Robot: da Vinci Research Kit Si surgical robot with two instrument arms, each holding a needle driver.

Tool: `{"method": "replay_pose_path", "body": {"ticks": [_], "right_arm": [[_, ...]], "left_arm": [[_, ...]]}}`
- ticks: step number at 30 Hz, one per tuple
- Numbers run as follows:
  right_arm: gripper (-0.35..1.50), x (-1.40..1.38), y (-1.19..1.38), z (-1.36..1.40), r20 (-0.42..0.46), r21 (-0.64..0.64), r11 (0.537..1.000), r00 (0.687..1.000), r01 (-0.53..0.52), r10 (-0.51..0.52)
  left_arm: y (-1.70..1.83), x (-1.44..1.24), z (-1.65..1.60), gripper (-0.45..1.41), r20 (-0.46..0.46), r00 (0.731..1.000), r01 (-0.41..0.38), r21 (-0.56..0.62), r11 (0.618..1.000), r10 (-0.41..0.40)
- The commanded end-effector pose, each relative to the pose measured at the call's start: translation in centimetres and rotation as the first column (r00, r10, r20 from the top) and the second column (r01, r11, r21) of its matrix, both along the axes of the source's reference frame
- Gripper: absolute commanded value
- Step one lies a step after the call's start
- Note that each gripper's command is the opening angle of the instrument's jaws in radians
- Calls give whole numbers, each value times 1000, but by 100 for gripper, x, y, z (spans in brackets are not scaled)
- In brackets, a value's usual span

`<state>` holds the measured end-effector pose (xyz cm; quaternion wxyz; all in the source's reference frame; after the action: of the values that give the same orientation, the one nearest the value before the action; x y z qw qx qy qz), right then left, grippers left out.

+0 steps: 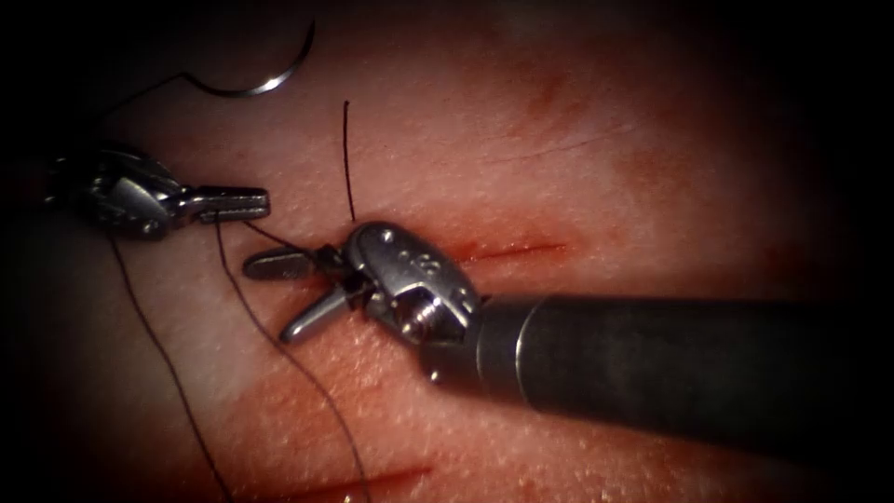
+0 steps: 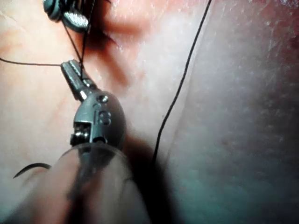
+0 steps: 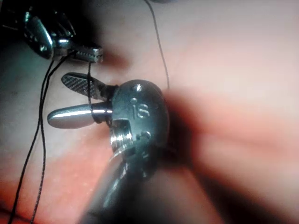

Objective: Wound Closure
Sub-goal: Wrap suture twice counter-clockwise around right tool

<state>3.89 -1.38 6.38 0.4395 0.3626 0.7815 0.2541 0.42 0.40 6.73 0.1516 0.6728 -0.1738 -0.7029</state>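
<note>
Gripping the thread [image 1: 244, 307], left tool [image 1: 244, 200] has jaws closed on a strand left of the cut [image 1: 512, 251]. Right tool [image 1: 284, 293] sits jaws wide apart, holding nothing, thread running between them. Needle [image 1: 265, 79] lies free on the tissue [image 1: 605, 149], far upper left, not in it.

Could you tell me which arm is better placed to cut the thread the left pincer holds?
Right: only it cuts, and the right pincer stands open around the thread beside the shut left pincer.
</note>
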Motion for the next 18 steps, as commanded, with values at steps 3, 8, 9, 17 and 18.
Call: {"method": "replay_pose_path", "body": {"ticks": [3,8,9,17,18], "right_arm": [[83,0,14,3,-11,36,998,998,-57,57],[69,-11,27,0,-13,159,978,990,-137,141],[69,-13,29,-1,-11,171,974,988,-150,154],[73,-19,43,-3,46,301,918,966,-258,256],[73,-18,43,-3,69,308,910,960,-278,270]], "left_arm": [[-4,-3,8,-45,-10,1000,8,0,1000,-8],[-11,-3,10,-45,-23,1000,18,-6,1000,-18],[-12,-3,10,-45,-26,999,21,-7,1000,-21],[-31,-19,15,-45,-65,997,27,-14,1000,-28],[-35,-22,16,-45,-73,997,25,-11,1000,-26]]}}
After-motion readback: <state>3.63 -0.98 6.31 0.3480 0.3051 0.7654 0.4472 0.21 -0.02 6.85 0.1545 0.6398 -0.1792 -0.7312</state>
